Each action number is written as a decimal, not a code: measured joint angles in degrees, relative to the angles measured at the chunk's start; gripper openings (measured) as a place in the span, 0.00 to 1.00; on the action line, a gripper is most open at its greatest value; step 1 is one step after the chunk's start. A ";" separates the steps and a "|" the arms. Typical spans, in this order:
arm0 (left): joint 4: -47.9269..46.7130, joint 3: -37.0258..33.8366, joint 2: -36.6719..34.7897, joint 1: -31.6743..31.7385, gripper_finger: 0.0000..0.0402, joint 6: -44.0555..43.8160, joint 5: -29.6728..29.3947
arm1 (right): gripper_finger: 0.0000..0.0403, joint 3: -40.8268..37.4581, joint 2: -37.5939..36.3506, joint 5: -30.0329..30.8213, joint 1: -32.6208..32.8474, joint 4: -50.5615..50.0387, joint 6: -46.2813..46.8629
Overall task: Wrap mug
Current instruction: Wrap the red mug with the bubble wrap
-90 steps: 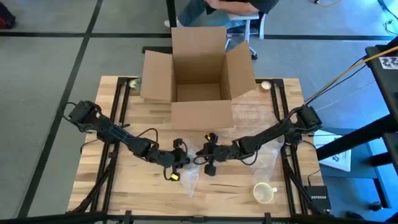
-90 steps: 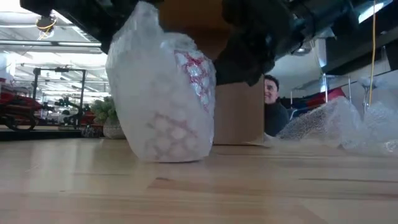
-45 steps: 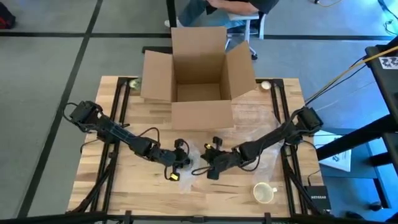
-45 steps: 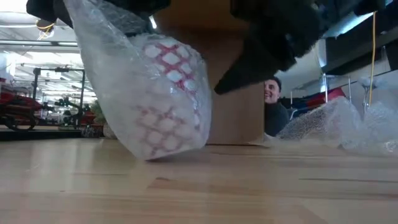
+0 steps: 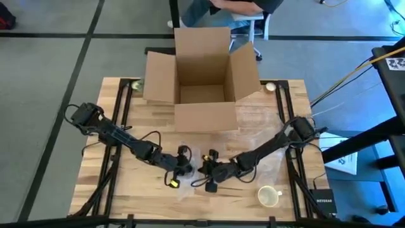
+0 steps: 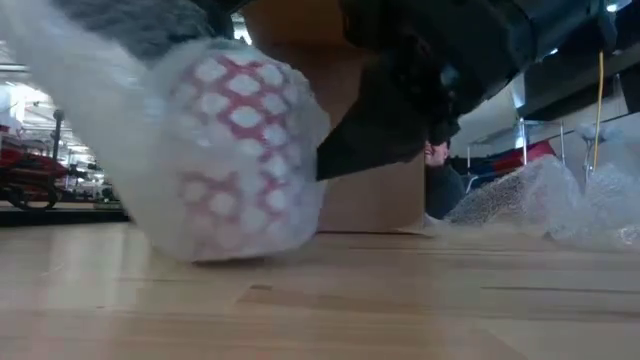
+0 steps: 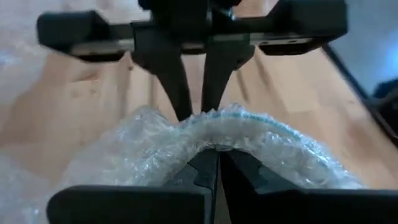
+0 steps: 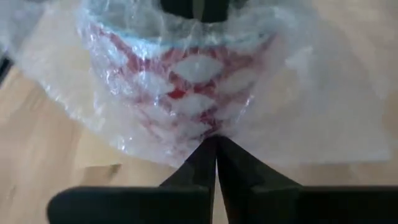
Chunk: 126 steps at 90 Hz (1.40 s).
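Note:
A red-and-white patterned mug (image 6: 240, 150) sits inside clear bubble wrap (image 7: 249, 146), tilted, with its lower side on the wooden table (image 6: 400, 300). My two grippers face each other across the bundle in the table's near middle. My left gripper (image 5: 182, 159) is on its left and is shut on the wrap. My right gripper (image 5: 207, 170) is on its right and is also shut on the wrap. In the right wrist view the mug (image 8: 186, 81) shows through the wrap just beyond my right gripper (image 8: 215, 155). My left gripper reaches inside the rim of the wrapped mug with its two fingers shut, coming level from the table's left. The wrap arches over the mug on either side of the fingertips. My right gripper pinches the wrap where it gathers against the mug's side (image 8: 214, 135), coming from the table's right. The bundle lies tilted on the table between the two grippers.
An open cardboard box (image 5: 202, 76) stands at the table's far middle. More bubble wrap (image 5: 269, 142) lies at the right. A cream mug (image 5: 269, 196) stands near the front right corner. A person (image 6: 438, 175) sits beyond the box.
Both grippers have moved toward the table's near edge with the wrapped mug, the right one farther. The bundle stood upright a second ago. It has since tipped over and come nearer the front edge, and lies tilted.

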 joint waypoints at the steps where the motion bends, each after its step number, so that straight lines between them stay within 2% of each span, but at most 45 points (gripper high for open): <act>1: 0.01 0.00 -0.01 -0.03 0.00 0.08 0.19 | 0.00 0.38 0.33 -0.07 0.06 -0.11 -0.05; 8: 0.68 0.03 0.01 -0.11 0.00 0.19 1.09 | 0.00 2.71 1.62 -1.55 0.39 -3.60 -0.40; 15: 1.14 0.07 0.04 0.19 0.00 -0.03 1.74 | 0.00 4.95 1.67 -1.67 0.36 -13.45 -0.47; 24: 1.72 0.04 0.12 0.25 0.00 0.03 1.75 | 0.00 7.90 1.17 3.05 -0.25 -27.94 -0.68; 34: 1.72 0.02 0.12 -0.07 0.00 0.15 1.96 | 0.00 11.03 0.41 8.18 -2.55 -35.46 -2.82; 44: 1.61 0.02 0.12 -0.35 0.00 -0.05 2.20 | 0.00 12.85 0.55 9.52 -4.87 -35.61 -5.44; 52: 1.55 0.02 0.12 -0.46 0.00 -0.11 1.80 | 0.00 14.65 0.54 7.09 -5.42 -31.45 -9.81; 87: 1.39 0.02 0.12 -0.49 0.00 -1.12 1.75 | 0.00 24.31 -0.32 10.02 0.38 -36.34 -13.63; 105: 1.40 0.02 0.12 -0.49 0.00 -1.20 0.28 | 0.00 25.30 1.24 4.64 0.65 -34.76 -13.55; 126: 1.25 -0.04 0.01 -0.53 0.00 -1.51 -0.22 | 0.00 25.49 2.67 3.96 0.64 -34.70 -13.39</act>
